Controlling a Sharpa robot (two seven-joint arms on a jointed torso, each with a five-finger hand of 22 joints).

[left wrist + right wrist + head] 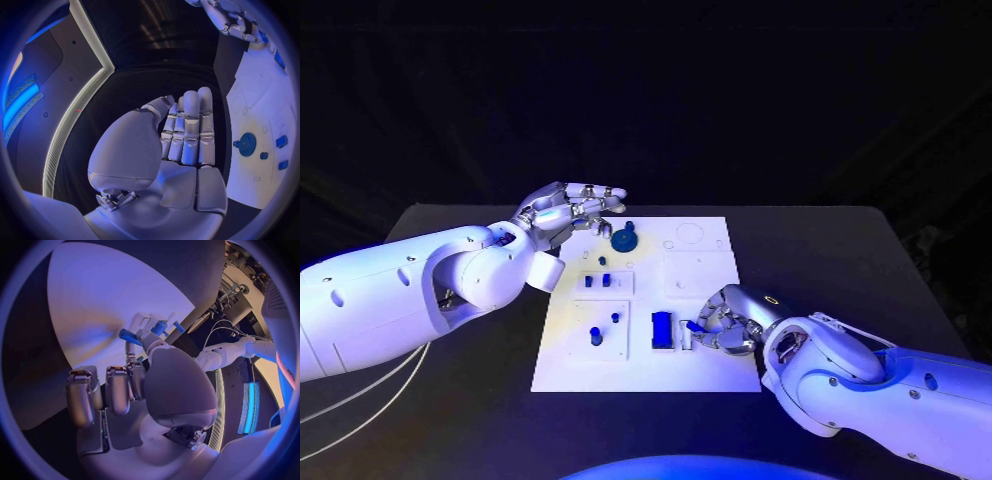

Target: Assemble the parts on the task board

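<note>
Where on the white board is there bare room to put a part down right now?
Free: the task board strip along its near edge, and the far right corner past the blue gear. Crowded: the left column of small blue parts and the patch by the right hand, next to the blue block.

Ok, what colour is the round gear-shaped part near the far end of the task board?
Blue. The gear-shaped part shows best in the left wrist view, on the white task board.
</note>
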